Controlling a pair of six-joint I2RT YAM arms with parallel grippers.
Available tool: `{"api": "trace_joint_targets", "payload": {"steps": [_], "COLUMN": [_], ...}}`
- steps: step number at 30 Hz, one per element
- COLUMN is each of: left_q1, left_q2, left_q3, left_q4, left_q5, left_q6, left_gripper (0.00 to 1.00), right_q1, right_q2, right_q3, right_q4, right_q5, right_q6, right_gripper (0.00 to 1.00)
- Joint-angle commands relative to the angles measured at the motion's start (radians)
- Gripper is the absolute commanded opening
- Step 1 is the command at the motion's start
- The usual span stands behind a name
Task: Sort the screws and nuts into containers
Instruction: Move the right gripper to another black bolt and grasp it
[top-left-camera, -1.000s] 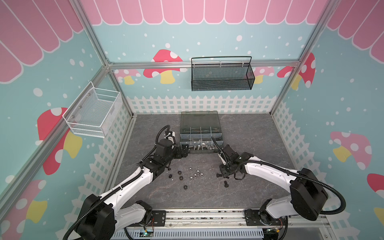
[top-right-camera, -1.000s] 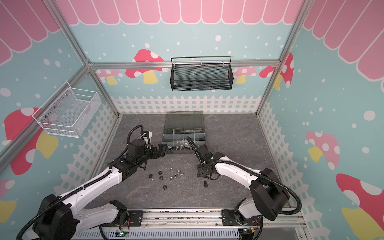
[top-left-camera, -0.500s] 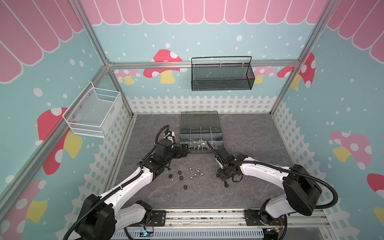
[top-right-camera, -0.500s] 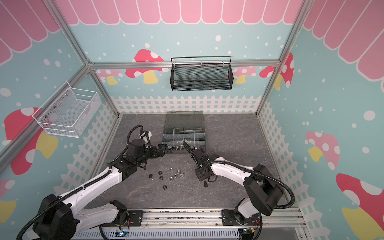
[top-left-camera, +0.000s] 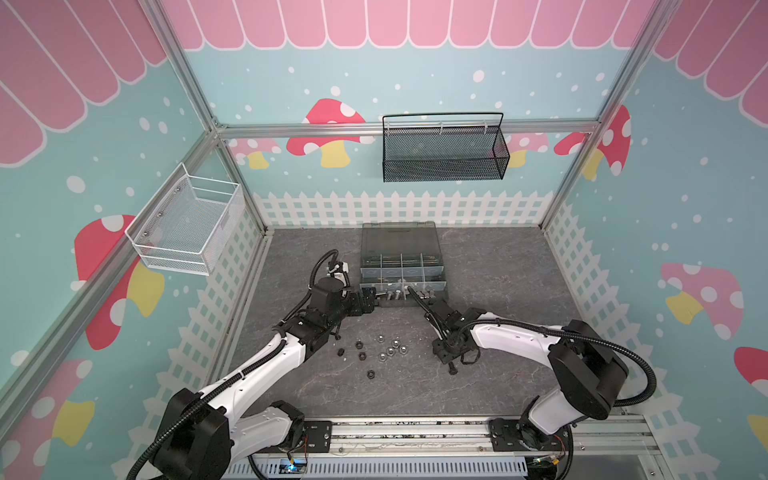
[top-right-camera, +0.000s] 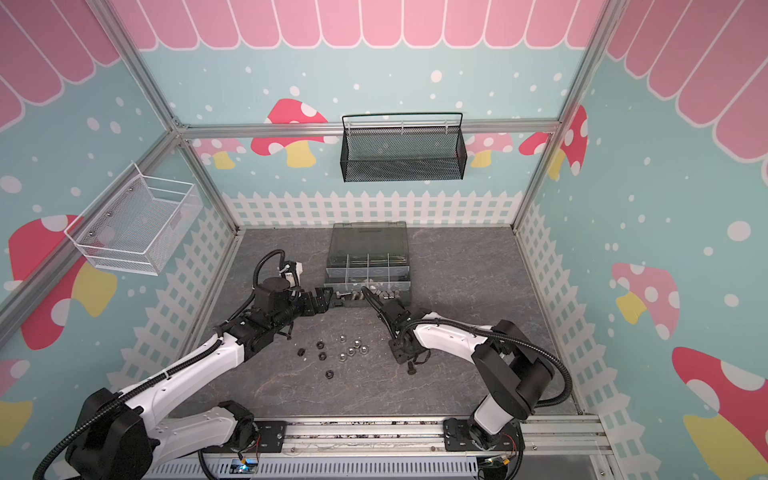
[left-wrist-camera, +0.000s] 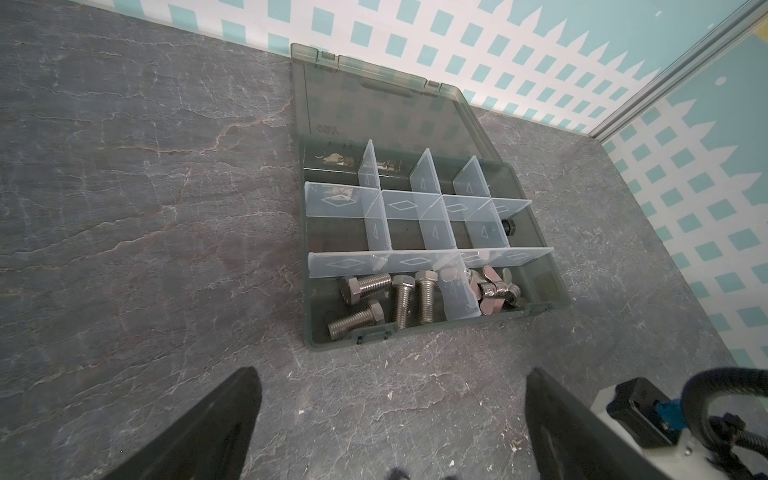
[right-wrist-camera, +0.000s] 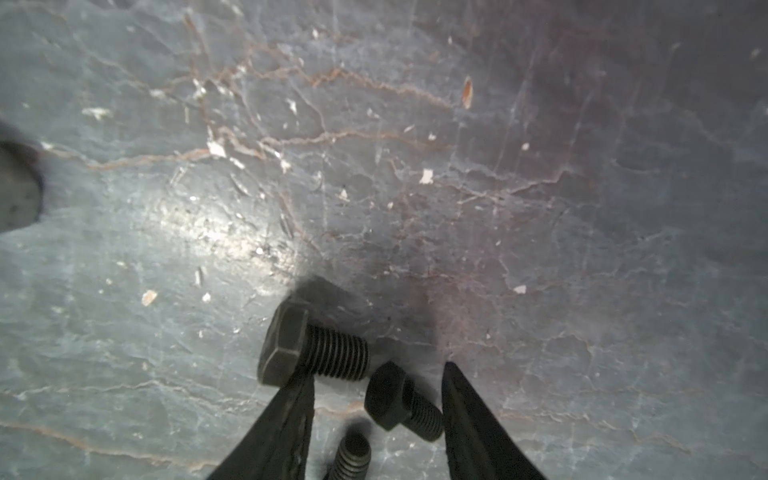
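Nearest, the right gripper (right-wrist-camera: 376, 374) points down at the table (top-left-camera: 498, 270), fingers (right-wrist-camera: 286, 428) released, straddling one of three black screws (right-wrist-camera: 386, 399) without clamping it. Loose nuts (top-left-camera: 390, 351) lie scattered near it. Farther back, the left gripper (left-wrist-camera: 392, 374) hangs spread wide and empty before the organiser case (left-wrist-camera: 374, 108), whose nearest containers (left-wrist-camera: 326, 305) hold silver screws (left-wrist-camera: 426, 295) and wing nuts (left-wrist-camera: 494, 291).

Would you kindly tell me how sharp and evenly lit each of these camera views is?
Right wrist view: soft close-up, glare patch on the table, black screws dim with blurred edges. Left wrist view: sharp on the organiser case, wide-angle bending near the edges. Both top views: evenly lit, loose nuts tiny but distinguishable.
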Motion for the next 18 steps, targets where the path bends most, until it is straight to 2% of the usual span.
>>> {"api": "trace_joint_targets", "payload": {"steps": [1,6,18], "left_q1": [0.006,0.010,0.014], "left_q2": [-0.016,-0.025,-0.016], "left_q3": [-0.013,-0.016,-0.016], "left_q4": [0.007,-0.001,0.005], "left_q5": [-0.007,-0.010,0.004], "left_q6": [-0.010,-0.009,-0.015], "left_gripper": [1.00,1.00,1.00], "right_q1": [0.007,0.007,0.007], "right_q2": [0.030,0.063,0.103], "right_q3": [0.037,0.050,0.076], "right_q4": [0.004,0.037,0.092], "right_q5": [0.045,0.039,0.019], "right_q6": [-0.006,-0.009,-0.030], "right_gripper": [0.52,0.51,0.34]}}
